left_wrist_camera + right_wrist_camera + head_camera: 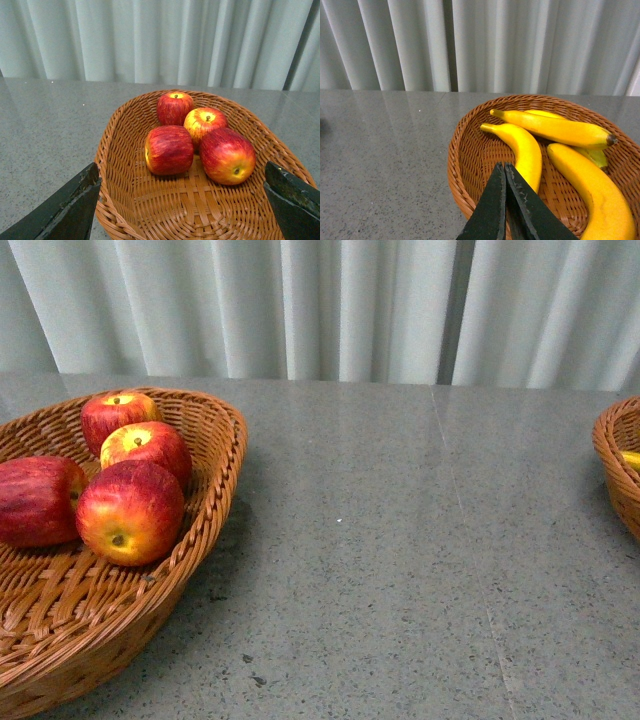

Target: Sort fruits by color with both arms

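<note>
Left wrist view shows the left gripper (182,200) spread wide and empty, four apples (200,137) grouped in the basket (120,150) just beyond its jaws, while the right gripper (505,200), pressed together on nothing, hangs over the bananas (555,127) in their own basket (465,160), so the colors look sorted.

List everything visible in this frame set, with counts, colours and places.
Apples: four, red with yellow patches, in the left wicker basket.
Bananas: at least three, yellow, in the right wicker basket.
Left wicker basket: one, brown, table's left side.
Right wicker basket: one, brown, table's right edge.
Table: one, grey speckled.
Curtain: pale, pleated, behind the table.
Left gripper: black, open above the apple basket.
Right gripper: black, shut, empty, over the bananas.
</note>
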